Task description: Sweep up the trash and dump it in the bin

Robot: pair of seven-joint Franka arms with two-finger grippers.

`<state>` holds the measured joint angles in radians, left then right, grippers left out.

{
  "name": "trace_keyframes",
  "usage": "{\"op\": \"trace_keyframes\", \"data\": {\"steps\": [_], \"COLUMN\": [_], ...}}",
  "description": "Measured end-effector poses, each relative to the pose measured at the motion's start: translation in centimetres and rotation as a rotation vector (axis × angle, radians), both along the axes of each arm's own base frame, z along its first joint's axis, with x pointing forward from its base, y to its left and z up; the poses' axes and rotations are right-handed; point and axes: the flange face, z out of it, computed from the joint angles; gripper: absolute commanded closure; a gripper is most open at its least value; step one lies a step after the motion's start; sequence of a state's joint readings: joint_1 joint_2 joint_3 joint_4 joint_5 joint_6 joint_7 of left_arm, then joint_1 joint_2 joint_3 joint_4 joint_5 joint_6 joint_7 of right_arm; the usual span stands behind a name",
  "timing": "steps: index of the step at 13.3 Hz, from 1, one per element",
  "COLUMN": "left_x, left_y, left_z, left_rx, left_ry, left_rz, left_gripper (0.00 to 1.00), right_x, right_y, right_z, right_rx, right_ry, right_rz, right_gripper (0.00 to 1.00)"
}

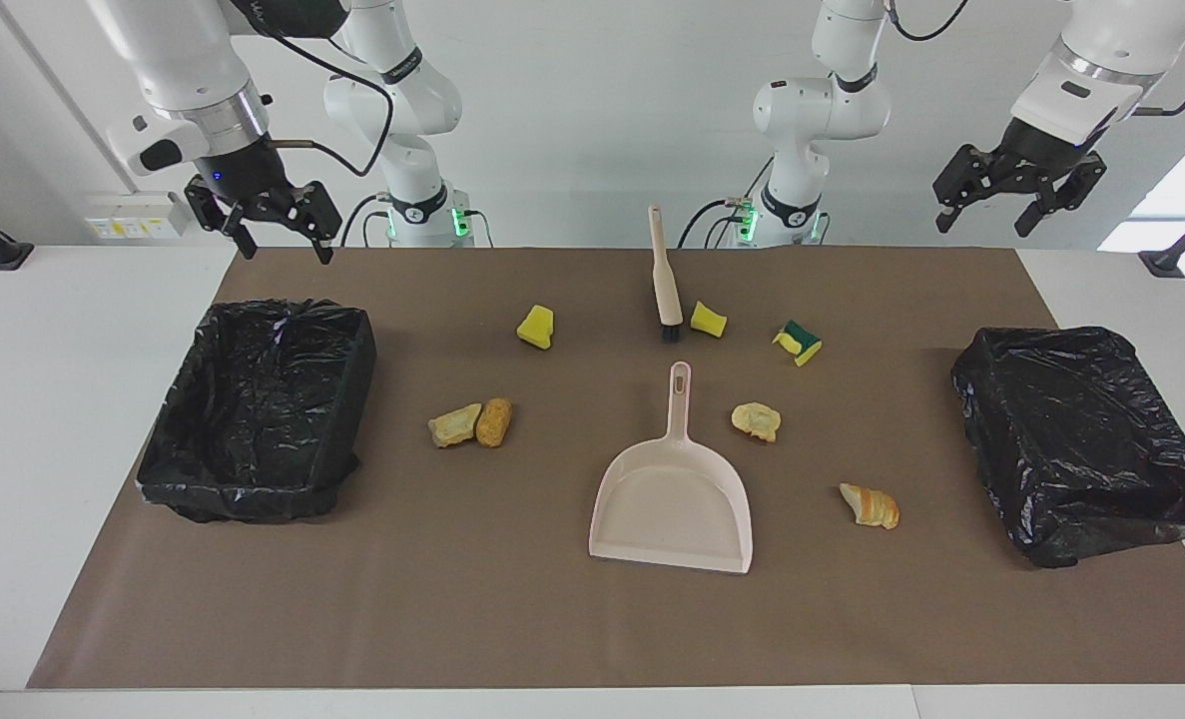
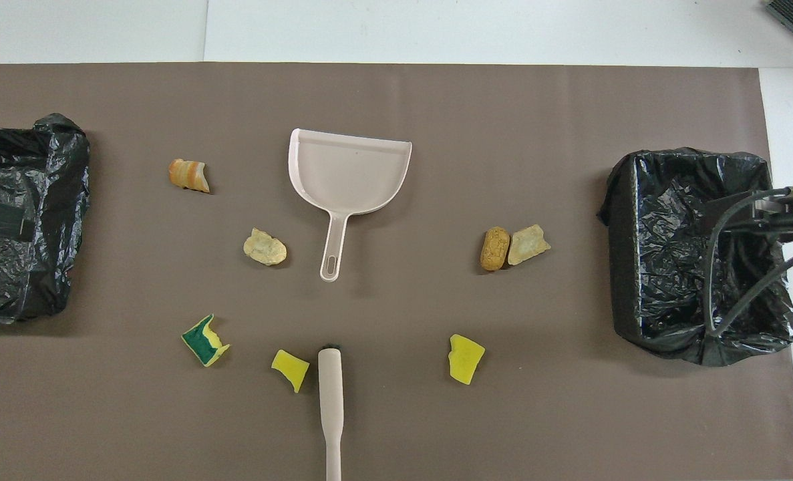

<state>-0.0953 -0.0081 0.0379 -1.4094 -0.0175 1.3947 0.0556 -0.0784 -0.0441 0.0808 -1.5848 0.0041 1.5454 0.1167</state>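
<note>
Trash (image 1: 535, 327): seven scraps, sponge and bread-like, scattered on the brown mat (image 1: 512, 619) around the dustpan (image 1: 672, 504) and brush (image 1: 664, 280).
Bins (image 1: 258, 409): two, black-lined, one at each end.
Writing: none readable.
Left gripper (image 1: 986, 210): raised, fingers apart, empty.
Right gripper (image 1: 278, 240): raised, fingers apart, empty.

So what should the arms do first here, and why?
Probably bring the right gripper down onto the brush: both it and the left gripper hang open and empty, every scrap lies loose on the mat, and the dustpan lies untouched.
</note>
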Motion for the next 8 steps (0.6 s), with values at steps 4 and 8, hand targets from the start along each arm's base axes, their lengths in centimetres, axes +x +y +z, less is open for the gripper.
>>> {"op": "trace_keyframes", "data": {"steps": [4, 8], "left_x": [0.0, 0.0], "left_y": [0.0, 0.0], "left_z": [0.0, -0.2], "left_rx": [0.000, 0.000], "left_ry": [0.001, 0.005], "left_rz": [0.000, 0.000], "left_gripper": [0.00, 0.00], "right_x": [-0.1, 0.8], "right_y": [0.4, 3.4], "right_z": [-0.2, -2.2], "right_rx": [0.002, 0.009], "right_ry": [0.015, 0.054], "right_rz": [0.007, 0.062], "right_gripper": [0.00, 0.00]}}
